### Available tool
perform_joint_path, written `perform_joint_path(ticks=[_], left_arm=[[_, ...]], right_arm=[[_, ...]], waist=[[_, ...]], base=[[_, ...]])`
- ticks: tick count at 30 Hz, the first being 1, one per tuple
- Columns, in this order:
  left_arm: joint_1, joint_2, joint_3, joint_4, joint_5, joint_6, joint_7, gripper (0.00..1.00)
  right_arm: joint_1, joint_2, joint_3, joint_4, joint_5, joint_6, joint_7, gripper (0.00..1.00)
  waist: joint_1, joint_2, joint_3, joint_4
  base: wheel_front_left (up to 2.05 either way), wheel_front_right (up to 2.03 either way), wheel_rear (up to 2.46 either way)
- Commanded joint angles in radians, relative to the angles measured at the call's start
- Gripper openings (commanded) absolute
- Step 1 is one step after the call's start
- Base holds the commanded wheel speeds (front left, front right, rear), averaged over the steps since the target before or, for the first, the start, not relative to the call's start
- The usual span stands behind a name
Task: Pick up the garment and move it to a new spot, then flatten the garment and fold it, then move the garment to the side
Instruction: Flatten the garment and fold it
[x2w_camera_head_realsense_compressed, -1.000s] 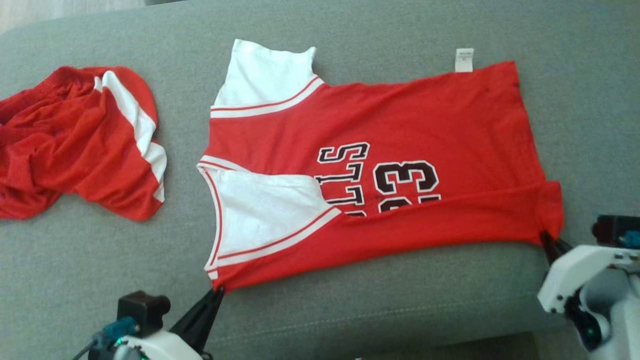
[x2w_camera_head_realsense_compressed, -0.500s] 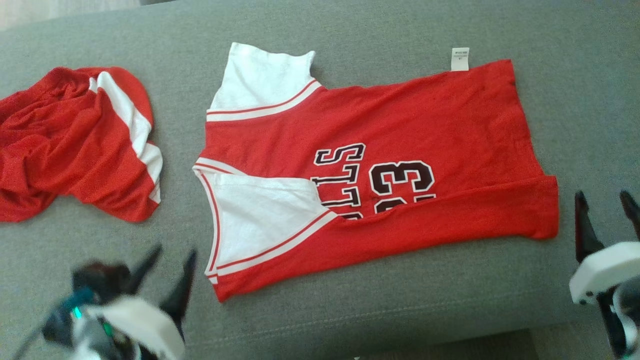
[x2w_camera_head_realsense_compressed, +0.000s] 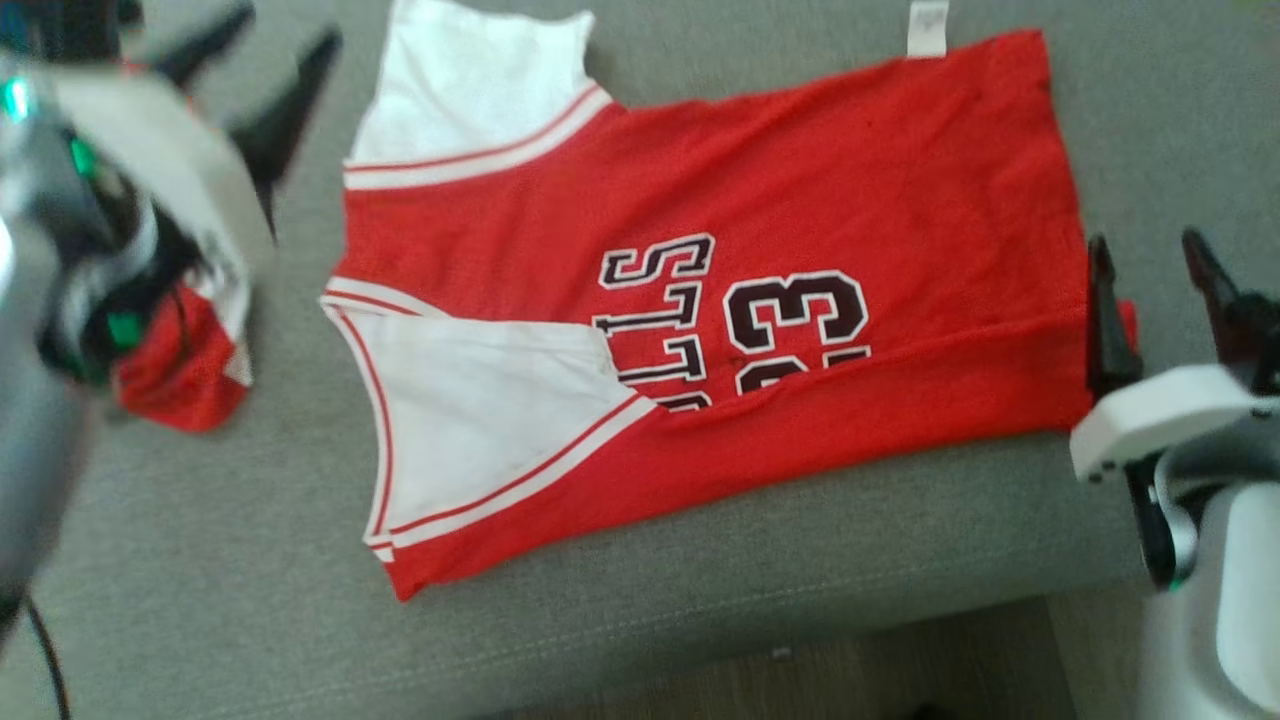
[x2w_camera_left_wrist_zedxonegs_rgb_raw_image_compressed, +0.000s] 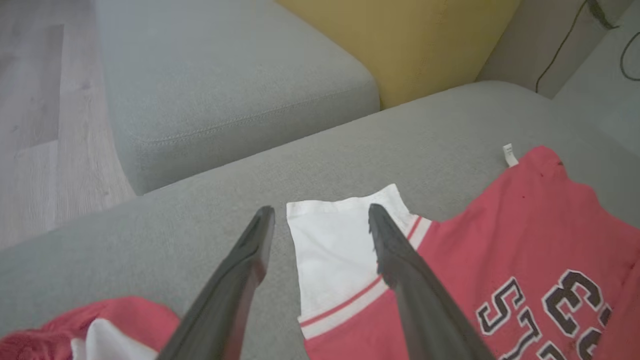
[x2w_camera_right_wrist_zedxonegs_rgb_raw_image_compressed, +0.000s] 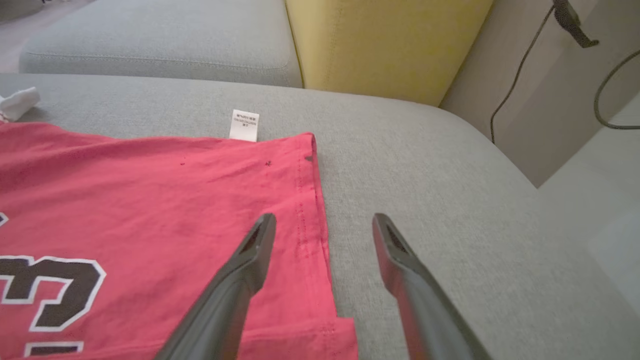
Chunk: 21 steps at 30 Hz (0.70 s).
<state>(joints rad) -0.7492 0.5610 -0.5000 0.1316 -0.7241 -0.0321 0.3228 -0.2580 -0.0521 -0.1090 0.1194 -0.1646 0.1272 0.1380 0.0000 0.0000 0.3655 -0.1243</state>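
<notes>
Swinging up to the frame's upper left, the left hand is hanging open and empty, as is the right hand at the hem of the red jersey lying part-folded mid-frame on the grey sofa, where a snagging finger risks undoing the fold.

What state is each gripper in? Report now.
Left gripper: open, holding nothing.
Right gripper: open, holding nothing, at the jersey hem.

Wide-spread left tool near white-shouldered red jersey
</notes>
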Motion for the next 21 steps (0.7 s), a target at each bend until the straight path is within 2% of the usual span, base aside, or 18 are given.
perform_joint_path(ticks=[1,9,15,21], left_arm=[[-0.082,0.027,0.033,0.012,0.011,-0.011,0.025,1.0],[-0.378,-0.023,-0.056,0.288,0.055,-0.071,0.161,1.0],[-0.459,-0.028,-0.106,0.427,0.077,-0.088,0.185,1.0],[-0.499,-0.013,-0.145,0.495,0.079,-0.096,0.176,1.0]], right_arm=[[-0.026,-0.001,0.027,-0.028,-0.017,0.003,-0.01,1.0],[-0.087,0.001,0.05,-0.01,0.009,0.003,-0.033,1.0],[-0.102,0.002,0.075,0.016,0.04,0.003,-0.052,1.0],[-0.114,0.002,0.085,0.039,0.071,0.003,-0.067,1.0]], waist=[[0.0,0.0,0.066,-0.024],[0.0,0.0,0.184,-0.076],[0.0,0.0,0.214,-0.109],[0.0,0.0,0.23,-0.129]], base=[[0.0,0.0,0.0],[0.0,0.0,0.0],[0.0,0.0,0.0],[0.0,0.0,0.0]])
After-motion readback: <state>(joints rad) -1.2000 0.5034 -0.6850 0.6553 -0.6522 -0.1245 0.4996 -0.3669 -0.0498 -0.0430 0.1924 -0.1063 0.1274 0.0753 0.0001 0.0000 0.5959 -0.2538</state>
